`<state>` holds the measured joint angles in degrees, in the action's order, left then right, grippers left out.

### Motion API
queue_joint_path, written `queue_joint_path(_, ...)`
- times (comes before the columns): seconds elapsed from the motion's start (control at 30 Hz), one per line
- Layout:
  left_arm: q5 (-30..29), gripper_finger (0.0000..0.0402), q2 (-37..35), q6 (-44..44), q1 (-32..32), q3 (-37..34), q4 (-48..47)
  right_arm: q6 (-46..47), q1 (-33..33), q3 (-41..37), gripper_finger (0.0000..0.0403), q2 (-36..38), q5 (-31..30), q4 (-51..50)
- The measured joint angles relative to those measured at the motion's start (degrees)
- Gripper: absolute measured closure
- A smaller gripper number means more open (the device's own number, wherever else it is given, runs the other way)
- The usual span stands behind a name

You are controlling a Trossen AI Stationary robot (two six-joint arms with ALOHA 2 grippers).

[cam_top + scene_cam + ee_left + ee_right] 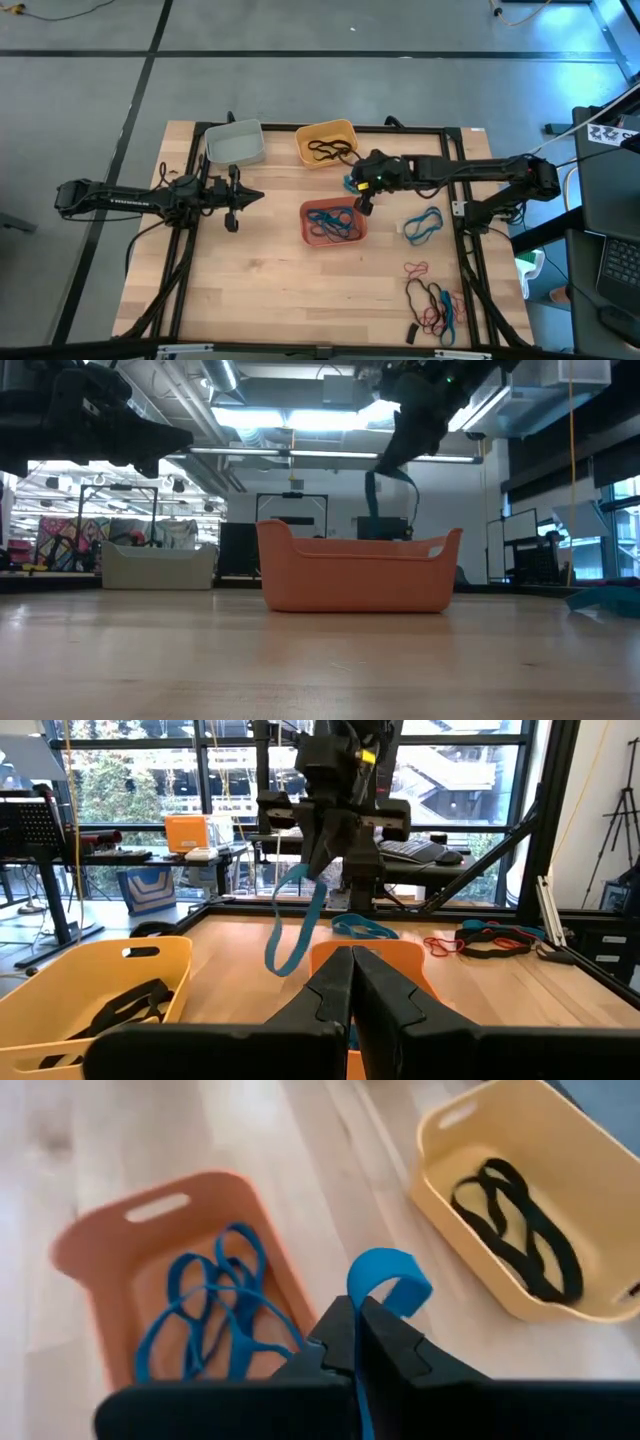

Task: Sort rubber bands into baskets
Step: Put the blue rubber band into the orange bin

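The right gripper (362, 196) pinches a blue band (296, 920), which dangles above the table just beside the red basket (333, 222) (blue bands already lie inside). The left gripper (232, 205), fingers closed on nothing, hangs near the grey basket (236, 143). More bands (433, 302) lie at the table's right.

Lab/workshop: exposed ducts (300, 455), monitors (240, 548)

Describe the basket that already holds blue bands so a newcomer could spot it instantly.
On the wooden table stand three baskets. Two sit side by side at the far edge; the third, the salmon basket, sits alone nearer the middle. It alone holds blue rubber bands; the yellow basket holds black ones.
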<state>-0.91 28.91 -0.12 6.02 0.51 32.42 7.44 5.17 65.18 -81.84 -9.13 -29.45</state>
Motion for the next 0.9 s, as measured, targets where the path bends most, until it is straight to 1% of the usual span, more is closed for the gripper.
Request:
queue_joint_path(0.13,0.0,0.0396,0.0,0.0,0.0,0.0,0.0,0.0,-0.4,1.3,0.0395,0.0,2.7,0.0)
queue_joint_path(0.33,0.0,0.0396,0.0,0.0,0.0,0.0,0.0,-0.2,-4.2,3.8,0.0395,0.0,2.8,0.0)
queue_joint_path(0.6,0.0,0.0396,0.0,0.0,0.0,0.0,0.0,1.6,-9.8,4.2,0.0395,-0.1,2.8,0.1)
queue_joint_path(0.77,0.0,0.0396,0.0,0.1,0.0,0.0,0.0,2.4,-12.1,4.2,0.0395,-1.8,2.8,0.3)
queue_joint_path(0.9,0.0,0.0396,0.0,0.0,0.0,0.0,0.0,2.4,-12.8,4.2,0.0395,-5.1,2.7,0.3)
